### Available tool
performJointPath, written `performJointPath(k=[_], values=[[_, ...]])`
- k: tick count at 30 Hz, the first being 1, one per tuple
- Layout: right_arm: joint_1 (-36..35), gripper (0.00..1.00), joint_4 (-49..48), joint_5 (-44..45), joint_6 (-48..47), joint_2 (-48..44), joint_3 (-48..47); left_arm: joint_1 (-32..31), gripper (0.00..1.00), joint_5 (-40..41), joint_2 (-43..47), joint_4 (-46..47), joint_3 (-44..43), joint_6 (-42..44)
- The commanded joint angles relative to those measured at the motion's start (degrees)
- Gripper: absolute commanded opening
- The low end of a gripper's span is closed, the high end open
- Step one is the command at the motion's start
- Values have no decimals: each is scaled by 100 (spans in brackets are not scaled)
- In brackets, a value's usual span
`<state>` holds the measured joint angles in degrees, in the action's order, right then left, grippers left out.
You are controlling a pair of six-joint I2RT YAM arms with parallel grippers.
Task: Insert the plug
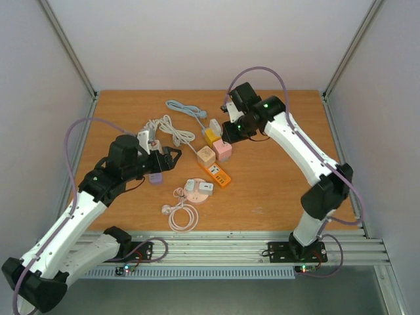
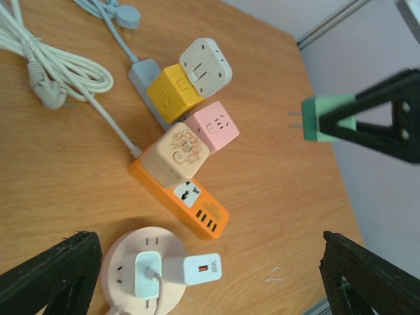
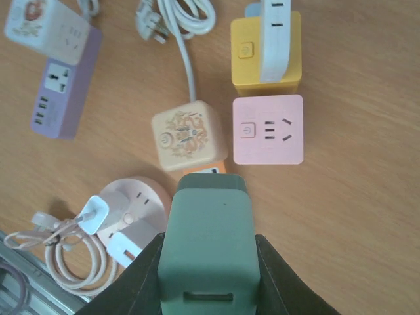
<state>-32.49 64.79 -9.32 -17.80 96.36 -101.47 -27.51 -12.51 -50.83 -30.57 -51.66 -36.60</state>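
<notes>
The brown wooden table (image 1: 275, 184) carries all items, grouped at its centre. The left arm (image 1: 92, 197) reaches in from the near left corner, and the right arm (image 1: 302, 147) bends over the group from the right.

The left gripper (image 1: 172, 157) stands wide, its black fingers (image 2: 56, 275) far apart with nothing between them. The right gripper (image 3: 207, 285) is clamped on the green rectangular plug adapter (image 3: 207, 223).

A coiled white cable (image 2: 52, 62) lies at the far left of the group. A purple power strip (image 3: 65, 98) lies near the left gripper. The orange power strip (image 2: 197, 210) lies at an angle at the centre, with free sockets at its near end. The round pink socket hub (image 2: 141, 252) sits near its near end, with a white charger (image 2: 193, 269) plugged into it.

A beige patterned cube socket (image 2: 177, 154) is seated on the orange strip. The pink cube socket (image 2: 213, 128) is just beside it, and the yellow cube socket (image 2: 172, 95) is next to that.

The green adapter is held in the air above the table, not inserted. In the right wrist view it covers the orange strip just below the beige cube. Its two metal prongs (image 2: 295, 121) are bare and well apart from every socket.
</notes>
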Motion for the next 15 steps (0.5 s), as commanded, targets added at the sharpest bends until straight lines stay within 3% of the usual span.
performJointPath(k=[1,11,15], values=[[275,4,914,-446,-482,639,-785,-9,91,183,374,-485,-161,680],[305,4,1932,-348,-810,1821,-2059,-9,92,784,857,-1107,-206,1258],[309,4,2203,-192,-826,2192,-2347,-9,93,655,835,-1073,-166,1322]])
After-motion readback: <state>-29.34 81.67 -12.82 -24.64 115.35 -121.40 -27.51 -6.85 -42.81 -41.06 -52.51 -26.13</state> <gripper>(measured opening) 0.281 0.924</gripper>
